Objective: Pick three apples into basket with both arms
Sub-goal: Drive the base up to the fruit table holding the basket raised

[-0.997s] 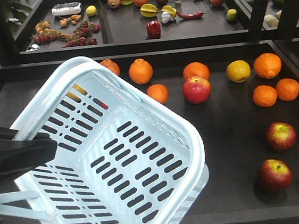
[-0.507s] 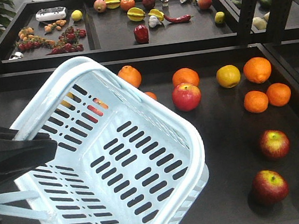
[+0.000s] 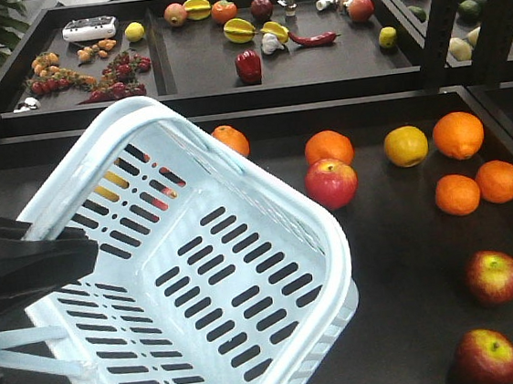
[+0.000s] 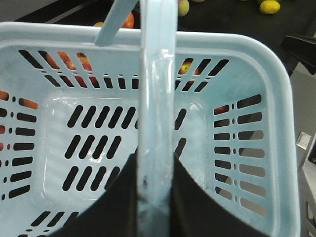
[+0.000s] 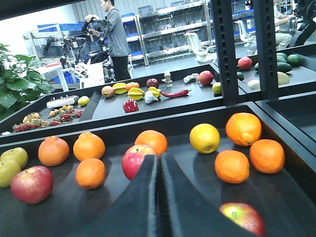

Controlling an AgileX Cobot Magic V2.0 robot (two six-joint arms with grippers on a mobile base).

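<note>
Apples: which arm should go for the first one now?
Right. The left gripper is clamped on the handle of the basket; the right gripper holds nothing, with a red apple just ahead.

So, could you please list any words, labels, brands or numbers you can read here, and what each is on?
No text can be read.
Basket: no label or brand shows.
White device at the back: dark marks, too small to read.
Blue crates in the far background: too blurred to tell.
</note>
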